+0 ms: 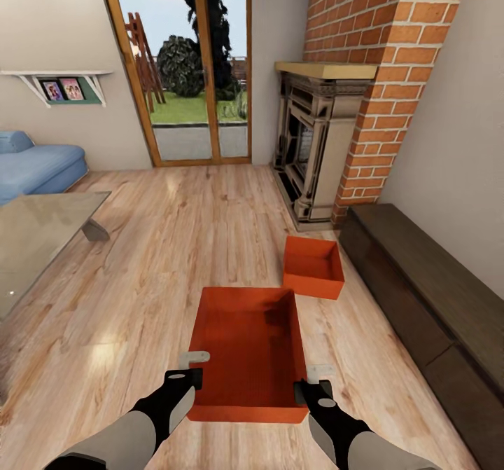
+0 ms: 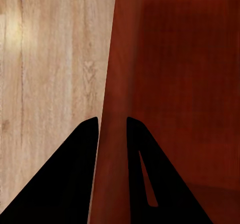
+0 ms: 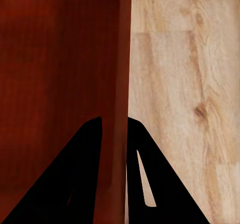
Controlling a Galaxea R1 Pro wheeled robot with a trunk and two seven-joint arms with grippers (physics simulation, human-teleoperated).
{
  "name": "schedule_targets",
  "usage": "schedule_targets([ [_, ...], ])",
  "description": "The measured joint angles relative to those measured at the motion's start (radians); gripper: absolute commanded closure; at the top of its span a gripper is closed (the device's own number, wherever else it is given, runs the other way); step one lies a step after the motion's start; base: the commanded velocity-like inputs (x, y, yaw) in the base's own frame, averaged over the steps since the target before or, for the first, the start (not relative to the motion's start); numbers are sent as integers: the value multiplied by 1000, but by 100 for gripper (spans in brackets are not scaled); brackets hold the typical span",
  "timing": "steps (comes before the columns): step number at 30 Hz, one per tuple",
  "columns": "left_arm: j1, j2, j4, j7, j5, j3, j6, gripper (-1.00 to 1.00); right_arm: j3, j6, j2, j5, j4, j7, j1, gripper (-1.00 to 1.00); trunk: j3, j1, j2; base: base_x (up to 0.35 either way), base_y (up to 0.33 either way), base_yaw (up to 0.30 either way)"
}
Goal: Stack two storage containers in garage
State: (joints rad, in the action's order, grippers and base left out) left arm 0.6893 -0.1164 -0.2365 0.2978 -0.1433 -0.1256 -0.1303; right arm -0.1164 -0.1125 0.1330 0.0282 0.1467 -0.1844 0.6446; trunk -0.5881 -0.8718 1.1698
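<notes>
While one storage container sits on the living room's wood plank floor (image 1: 140, 260) and the other is held above it, nothing has reached the garage yet. The near container (image 1: 248, 354) lies between the arms, the far container (image 1: 313, 267) by the fireplace (image 1: 315, 148). The left gripper (image 2: 112, 121) and right gripper (image 3: 114, 121) each straddle a side wall, fingers narrowed onto it; carrying and stacking remain.

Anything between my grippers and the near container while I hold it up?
Nothing visible. The left gripper straddles the left wall of the near container, one finger on each side, and the right gripper straddles its right wall the same way. The second container sits apart, farther ahead on the wood floor.
</notes>
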Motion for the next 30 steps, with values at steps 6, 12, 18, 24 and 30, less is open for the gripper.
schedule_targets([
  [6, 0, 0, 0, 0, 1, 1, 0, 100, -1, 0, 0, 1, 0, 0, 0, 100, 27, 23, -42, 0, 0, 83],
  [12, 0, 0, -1, -1, 3, 2, 0, 100, -1, -1, 0, 3, 0, 1, 0, 100, 55, 46, -84, 0, 0, 87],
  [18, 0, 1, -1, -4, 5, 3, 0, 100, -1, -2, 1, 4, 0, 0, 0, 100, 82, 69, -126, 0, 0, 86],
  [24, 0, 3, 0, -6, 6, 4, 0, 100, 0, -3, 2, 4, -2, -1, 0, 100, 110, 92, -168, 0, 0, 83],
  [30, 0, 3, 1, -7, 6, 4, 0, 100, -1, -3, 2, 4, -2, -2, 0, 100, 138, 115, -210, 0, 0, 30],
])
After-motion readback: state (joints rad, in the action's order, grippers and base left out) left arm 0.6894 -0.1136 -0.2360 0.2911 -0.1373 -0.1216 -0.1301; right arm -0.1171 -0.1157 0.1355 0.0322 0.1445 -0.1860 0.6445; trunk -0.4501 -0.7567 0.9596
